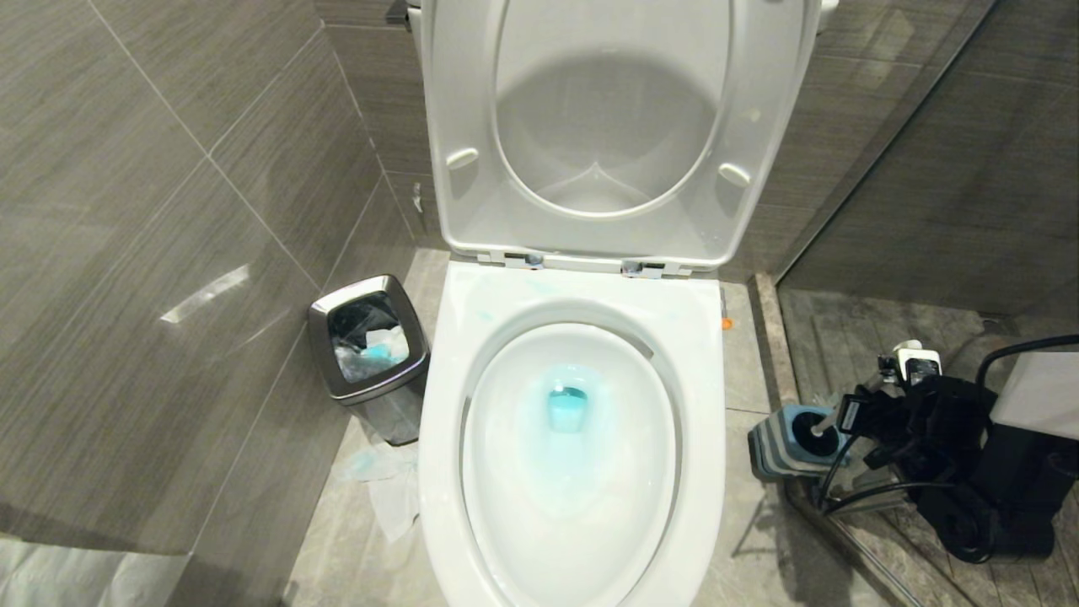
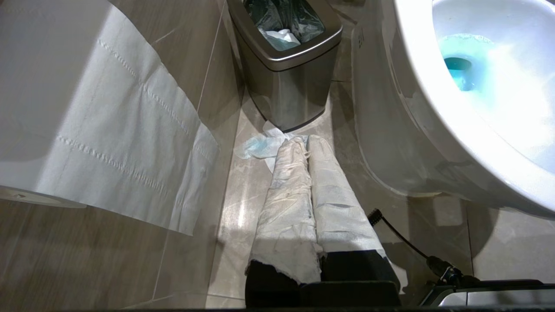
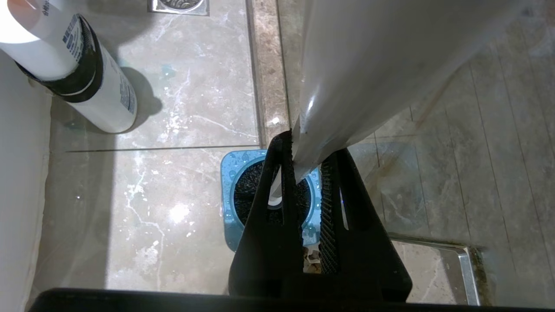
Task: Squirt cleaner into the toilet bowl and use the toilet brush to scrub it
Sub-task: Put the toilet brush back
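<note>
Scanning left to right, positions taken off the right gripper (image 3: 305, 173), the working tool.

Far off to its left: toilet paper (image 2: 125, 143) hanging down the tiled wall, and the left gripper (image 2: 303, 149), parked low over the floor, cloth-wrapped fingers (image 2: 286, 195) pressed together, holding nothing. Just past its tips a blue-stained tissue (image 2: 260, 147) lies on the floor, with the steel bin (image 1: 371, 350) beyond it, beside the toilet.

Nearer, but well apart from the right gripper: the toilet bowl (image 1: 573, 539), seat and lid up. The cleaner (image 1: 566, 409) tints the water at the drain turquoise, with pale blue smears on the ceramic around it.

At the tool: right gripper clamped on the toilet brush (image 3: 347, 65), jaws nearly closed around the white handle. The brush head sits directly below the fingertips, inside the blue-topped holder (image 1: 788, 438), on the floor to the right of the bowl, beside the glass partition. A white bottle (image 3: 93, 82) with dark bands stands on the floor near the holder, apart from it. Floor drain (image 3: 177, 5) further out.
</note>
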Tool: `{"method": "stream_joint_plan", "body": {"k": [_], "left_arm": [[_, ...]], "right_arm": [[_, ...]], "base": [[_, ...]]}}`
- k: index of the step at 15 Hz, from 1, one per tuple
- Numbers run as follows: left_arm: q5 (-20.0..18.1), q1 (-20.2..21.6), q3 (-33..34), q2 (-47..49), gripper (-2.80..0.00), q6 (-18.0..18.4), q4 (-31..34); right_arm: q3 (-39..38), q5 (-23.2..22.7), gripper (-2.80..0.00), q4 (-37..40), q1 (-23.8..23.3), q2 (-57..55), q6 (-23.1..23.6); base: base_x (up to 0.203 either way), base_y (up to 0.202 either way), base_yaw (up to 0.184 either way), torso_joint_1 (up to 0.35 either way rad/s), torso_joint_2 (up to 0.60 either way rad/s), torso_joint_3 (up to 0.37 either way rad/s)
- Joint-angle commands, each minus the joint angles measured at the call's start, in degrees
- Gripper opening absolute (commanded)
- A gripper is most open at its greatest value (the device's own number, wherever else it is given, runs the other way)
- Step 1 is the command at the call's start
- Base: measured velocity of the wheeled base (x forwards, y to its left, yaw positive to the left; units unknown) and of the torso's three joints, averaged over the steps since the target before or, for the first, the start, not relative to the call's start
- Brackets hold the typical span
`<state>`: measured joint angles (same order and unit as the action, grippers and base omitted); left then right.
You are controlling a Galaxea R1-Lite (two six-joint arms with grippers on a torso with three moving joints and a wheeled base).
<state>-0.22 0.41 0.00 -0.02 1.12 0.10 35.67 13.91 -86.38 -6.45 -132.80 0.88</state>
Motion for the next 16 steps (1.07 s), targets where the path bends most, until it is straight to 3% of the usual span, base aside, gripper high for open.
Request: {"method": "stream_joint_plan", "body": {"k": [1, 2, 3, 10, 16], "left_arm": [[0.0, 0.0, 0.0, 0.0, -2.80, 0.0, 0.0], [0.0, 0.0, 0.0, 0.0, -2.80, 0.0, 0.0], [0.0, 0.0, 0.0, 0.0, -2.80, 0.0, 0.0], [0.0, 0.0, 0.0, 0.0, -2.80, 0.0, 0.0], [0.0, 0.0, 0.0, 0.0, -2.80, 0.0, 0.0]], "right_arm": [[0.0, 0.0, -2.80, -0.5, -0.1, -0.1, 0.0], [0.1, -0.2, -2.80, -0.7, -0.3, -0.5, 0.0], [0.6, -0.3, 0.00, -1.0, -0.4, -0.9, -0.2], [-0.9, -2.9, 0.00, -1.3, -1.1, 0.8, -0.3], [-9.0, -4.6, 0.00, -1.3, -1.2, 6.7, -0.2]], "base": [[0.000, 0.000, 0.000, 0.000, 0.00, 0.000], [0.000, 0.000, 0.000, 0.000, 0.00, 0.000], [0.000, 0.000, 0.000, 0.000, 0.00, 0.000], [0.000, 0.000, 0.000, 0.000, 0.00, 0.000], [0.000, 0.000, 0.000, 0.000, 0.00, 0.000]]}}
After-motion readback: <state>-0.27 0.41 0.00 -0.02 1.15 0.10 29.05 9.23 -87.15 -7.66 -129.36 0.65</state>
